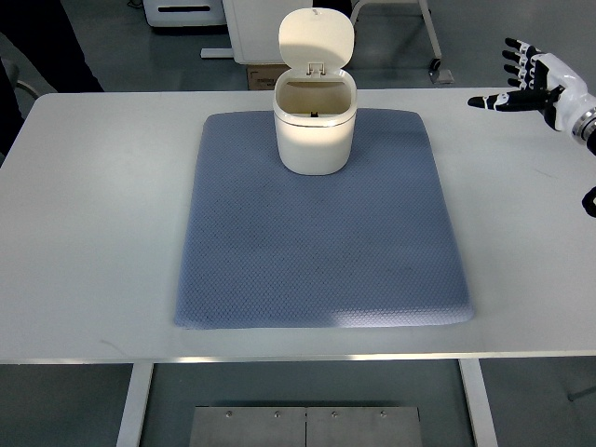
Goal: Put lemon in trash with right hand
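A small cream trash bin (315, 126) stands at the far middle of a blue-grey mat (321, 223), its flip lid open and upright behind it. No lemon shows anywhere on the table or mat; the inside of the bin is mostly hidden. My right hand (531, 82) is at the far right, above the table's far right corner, well to the right of the bin. Its fingers are spread and it holds nothing. My left arm is out of view.
The mat lies on a white table (93, 233). Beyond the far edge are white furniture (251, 28) and a chair base (433, 65). A person's dark clothing (42, 47) shows at the far left corner.
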